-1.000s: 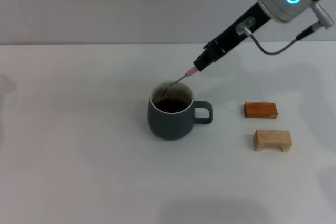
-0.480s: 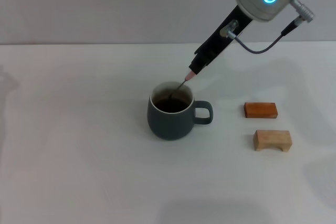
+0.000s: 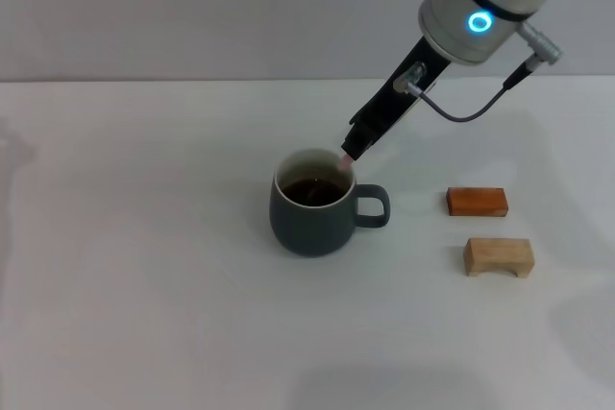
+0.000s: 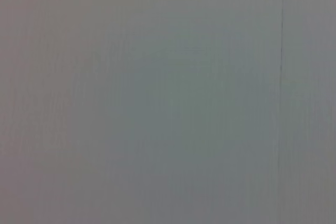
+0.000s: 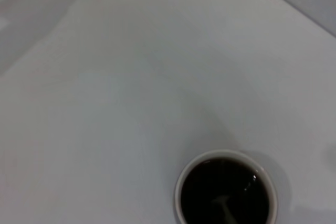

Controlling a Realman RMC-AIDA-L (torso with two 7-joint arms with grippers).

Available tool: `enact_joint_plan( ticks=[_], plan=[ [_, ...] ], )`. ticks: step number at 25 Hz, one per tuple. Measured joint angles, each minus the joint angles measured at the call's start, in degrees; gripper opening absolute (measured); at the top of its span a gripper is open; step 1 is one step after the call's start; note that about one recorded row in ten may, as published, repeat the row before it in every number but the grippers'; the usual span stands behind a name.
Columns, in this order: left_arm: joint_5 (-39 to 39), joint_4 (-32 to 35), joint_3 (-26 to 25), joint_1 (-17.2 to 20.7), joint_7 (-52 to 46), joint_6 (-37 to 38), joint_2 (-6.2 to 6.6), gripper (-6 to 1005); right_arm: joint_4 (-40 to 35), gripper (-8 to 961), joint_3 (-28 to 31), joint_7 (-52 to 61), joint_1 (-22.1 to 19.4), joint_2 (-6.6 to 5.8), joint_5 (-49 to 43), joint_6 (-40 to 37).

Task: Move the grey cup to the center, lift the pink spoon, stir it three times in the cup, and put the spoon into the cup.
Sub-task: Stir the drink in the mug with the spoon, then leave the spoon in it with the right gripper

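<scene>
From the head view, the grey cup (image 3: 312,204) sat near the middle of the white surface (image 3: 144,285), handle toward the robot's right, with an orange-brown block (image 3: 477,201) and a wooden block (image 3: 499,256) close together on that side. The right gripper (image 3: 350,148) hung just above the cup's far right rim, pinching the pink spoon (image 3: 343,160) by its handle; the spoon's long axis slanted down and leftward from the gripper into the dark liquid.

The left wrist view showed only a blank grey field; the left gripper was out of sight.

The right wrist view looked down on the cup (image 5: 226,190), with a faint trace of the spoon (image 5: 226,205) in the liquid.
</scene>
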Motion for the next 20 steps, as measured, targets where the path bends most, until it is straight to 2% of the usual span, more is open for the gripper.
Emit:
enact_joint_plan(
  ticks=[8, 20],
  plan=[
    [0.0, -0.1, 0.0, 0.0, -0.1, -0.2, 0.02, -2, -0.8, 156, -1.3, 0.0, 0.4, 0.61, 0.4, -0.9],
    [0.0, -0.1, 0.0, 0.0, -0.4, -0.2, 0.15, -2, -4.7, 157, -1.3, -0.2, 2.7, 0.83, -2.8, -3.2]
  ],
)
